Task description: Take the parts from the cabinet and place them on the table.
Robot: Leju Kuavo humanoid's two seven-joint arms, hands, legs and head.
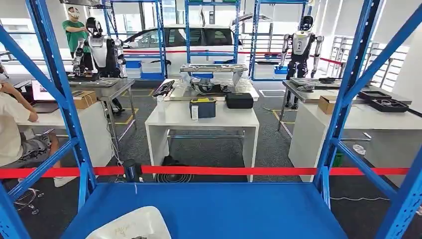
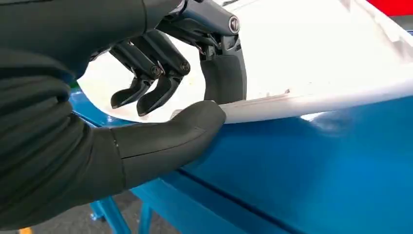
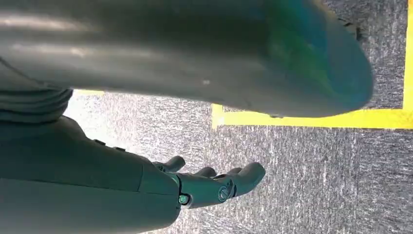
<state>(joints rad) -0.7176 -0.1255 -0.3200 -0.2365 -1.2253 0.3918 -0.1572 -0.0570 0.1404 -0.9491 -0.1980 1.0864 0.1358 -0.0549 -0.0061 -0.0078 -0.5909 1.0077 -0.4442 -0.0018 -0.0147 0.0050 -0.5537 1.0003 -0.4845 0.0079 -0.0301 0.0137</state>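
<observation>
Head view. I stand at the blue shelf (image 1: 209, 209), a flat painted metal deck framed by blue uprights. The part (image 1: 130, 225), a white moulded panel with rounded corners and a matt face, lies at 7 o'clock on the deck, near its front edge, within my left arm's reach. A red tape barrier (image 1: 224, 171) runs across beyond the shelf. Past it, at 12 o'clock, stands a white surface (image 1: 171, 117) carrying dark cases; I judge some such surface to be the drop-off, though I cannot tell which.

Left wrist view. My left hand (image 2: 170, 105) pinches the part's (image 2: 316, 58) thin rim: the thick grey thumb presses beneath the edge, one dark finger bears down on top, the others curl loose above the white face. I judge the edge grip is chosen because the panel is too broad and flat to enclose. The rim looks smooth, hard plastic; the shelf (image 2: 316, 175) below is glossy.

Right wrist view. My right hand (image 3: 214, 183) hangs over grey speckled carpet (image 3: 316, 175) crossed by yellow floor tape (image 3: 311, 118), fingers loosely apart, holding nothing, presumably idle at my side.
</observation>
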